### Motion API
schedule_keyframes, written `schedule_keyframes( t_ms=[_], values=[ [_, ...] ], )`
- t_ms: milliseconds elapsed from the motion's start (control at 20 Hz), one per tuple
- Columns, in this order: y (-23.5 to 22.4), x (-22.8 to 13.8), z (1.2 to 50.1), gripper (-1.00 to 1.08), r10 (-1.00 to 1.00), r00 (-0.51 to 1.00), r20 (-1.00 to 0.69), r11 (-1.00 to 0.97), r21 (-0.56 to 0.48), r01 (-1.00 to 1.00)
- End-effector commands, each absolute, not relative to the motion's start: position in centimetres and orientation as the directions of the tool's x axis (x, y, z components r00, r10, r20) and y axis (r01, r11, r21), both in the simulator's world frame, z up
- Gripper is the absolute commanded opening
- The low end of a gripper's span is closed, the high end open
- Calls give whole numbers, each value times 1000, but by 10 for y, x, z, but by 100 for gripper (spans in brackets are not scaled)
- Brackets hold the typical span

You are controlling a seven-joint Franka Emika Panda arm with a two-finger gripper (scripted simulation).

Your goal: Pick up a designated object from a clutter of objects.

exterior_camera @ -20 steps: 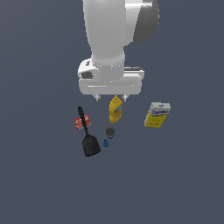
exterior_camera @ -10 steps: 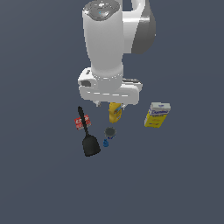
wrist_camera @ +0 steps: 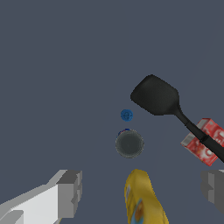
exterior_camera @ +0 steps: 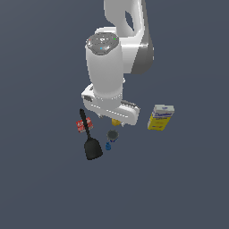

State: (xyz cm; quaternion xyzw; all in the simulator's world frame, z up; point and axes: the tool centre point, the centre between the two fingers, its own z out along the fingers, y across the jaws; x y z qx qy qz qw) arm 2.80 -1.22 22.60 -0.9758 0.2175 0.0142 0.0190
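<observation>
The tiny bright-blue item (exterior_camera: 108, 146) lies on the floor just in front of the small grey can (exterior_camera: 113, 135); in the wrist view the blue item (wrist_camera: 126, 115) sits just beyond the can (wrist_camera: 129, 144). The black spatula (exterior_camera: 91, 143) lies at the exterior view's left, its handle across the red packet (exterior_camera: 83, 125). The mustard bottle (wrist_camera: 142, 201) lies between my fingers (wrist_camera: 70, 193). My gripper (wrist_camera: 142, 190) is open and empty, above the bottle, short of the blue item. In the exterior view the fingertips show below the hand.
The yellow-and-white box (exterior_camera: 160, 117) stands apart at the exterior view's right. The spatula blade (wrist_camera: 155, 96) and red packet (wrist_camera: 203, 141) lie close beside the blue item and can. The floor is plain dark grey.
The arm has come down and leaned forward over the clutter. The hand now covers most of the mustard bottle in the exterior view. The objects have not moved.
</observation>
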Motion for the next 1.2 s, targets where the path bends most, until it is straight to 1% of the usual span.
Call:
schedule_keyframes(
  t_ms=[0,650,1150],
  values=[
    [-14,32,212,100,-487,873,-35,-872,-27,-488],
    [-26,47,140,100,-763,646,-19,-646,-8,-764],
    [-33,51,102,100,-869,495,-4,-495,-1,-869]
  ],
)
